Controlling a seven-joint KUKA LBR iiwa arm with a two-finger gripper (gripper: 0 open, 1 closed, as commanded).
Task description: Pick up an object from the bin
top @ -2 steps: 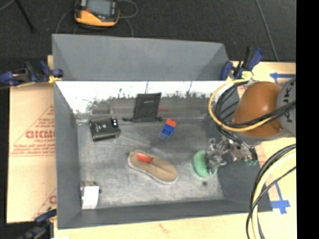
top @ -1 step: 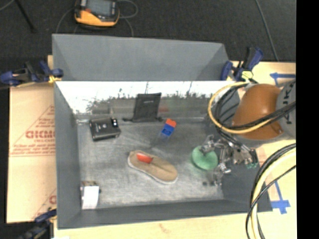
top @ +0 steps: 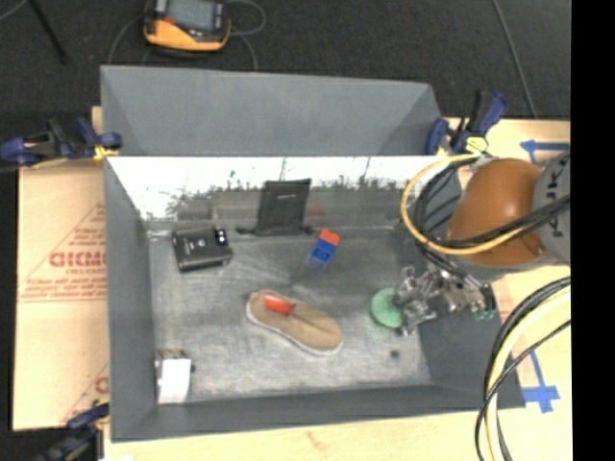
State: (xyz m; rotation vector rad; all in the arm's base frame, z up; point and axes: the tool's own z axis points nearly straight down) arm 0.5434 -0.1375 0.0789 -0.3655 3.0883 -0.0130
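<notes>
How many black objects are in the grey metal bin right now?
2: a black boxy device at the rear left, and a flat black rectangular plate propped up at the rear centre. Others may be hidden under the gripper.

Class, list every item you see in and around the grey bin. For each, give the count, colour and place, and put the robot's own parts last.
bin: one, grey metal, middle of the view
box: one, black, back left of the bin floor
flat panel: one, black, leaning on the back wall, middle
block: one, blue with an orange-red top, back, right of centre
sole-shaped pad: one, tan with a red piece near its left end, front centre
disc: one, green, right side of the floor
small thing: one, white, front left corner
handheld device: one, orange and black, on the floor beyond the bin
arm: one, orange-brown cover with looped cables, entering from the right; its jaws sit at the disc's right edge
</notes>
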